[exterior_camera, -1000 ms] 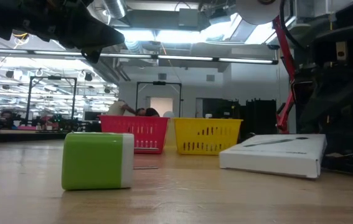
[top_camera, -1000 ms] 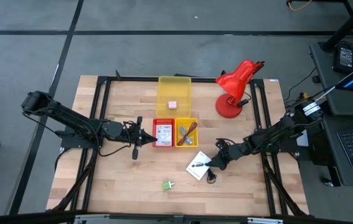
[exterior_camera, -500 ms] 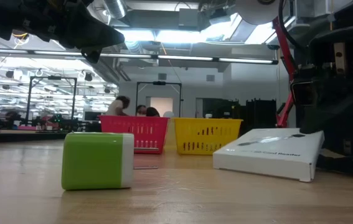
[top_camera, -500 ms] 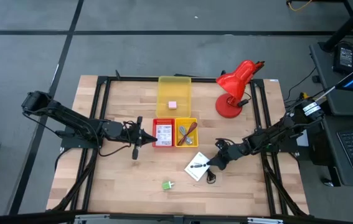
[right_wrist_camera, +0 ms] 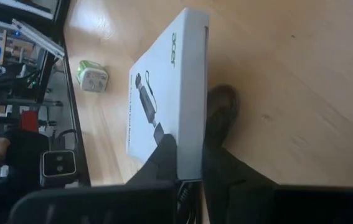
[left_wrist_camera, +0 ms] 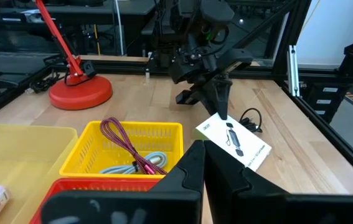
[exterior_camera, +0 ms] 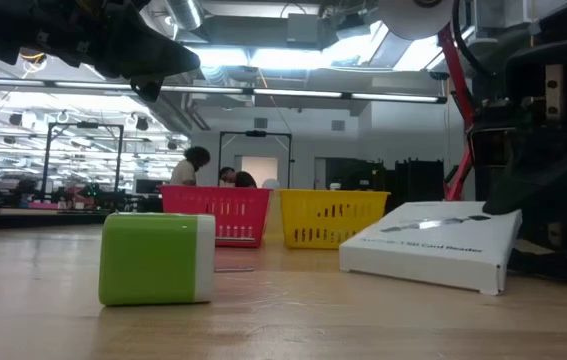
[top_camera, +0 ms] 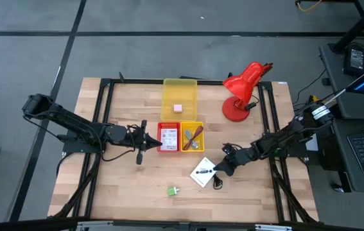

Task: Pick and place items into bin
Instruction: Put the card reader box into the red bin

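A white printed packet [top_camera: 202, 173] lies near the middle right of the table, and my right gripper [top_camera: 217, 169] is shut on it. A green block [top_camera: 173, 190] stands on the wood near the front edge. A black cable [top_camera: 218, 183] curls beside the packet. The pink cube [top_camera: 177, 108] lies in the pale yellow bin [top_camera: 179, 90]. Another printed packet [top_camera: 169, 136] lies in the red basket [top_camera: 160, 146]. My left gripper [top_camera: 154, 142] hovers shut at that basket's left side, holding nothing. My right gripper pinches the packet's edge [right_wrist_camera: 192, 146] on the side toward the right arm. One finger [right_wrist_camera: 162, 155] lies on the printed face and the other [right_wrist_camera: 220, 140] on the underside. The fingers come low from the table's right. The packet [exterior_camera: 433, 245] is tilted, held edge raised.
A yellow basket [top_camera: 199, 146] with a dark red cord and a grey cord stands right of the red one. The red desk lamp [top_camera: 241, 90] stands at the back right. Black frame rails [top_camera: 273, 128] run along both sides. Bare wood lies around the green block [exterior_camera: 158, 257].
My right gripper has shut on the white packet. The packet's held edge has tipped up and the packet has shifted slightly toward the table's left. The left arm has kept still.
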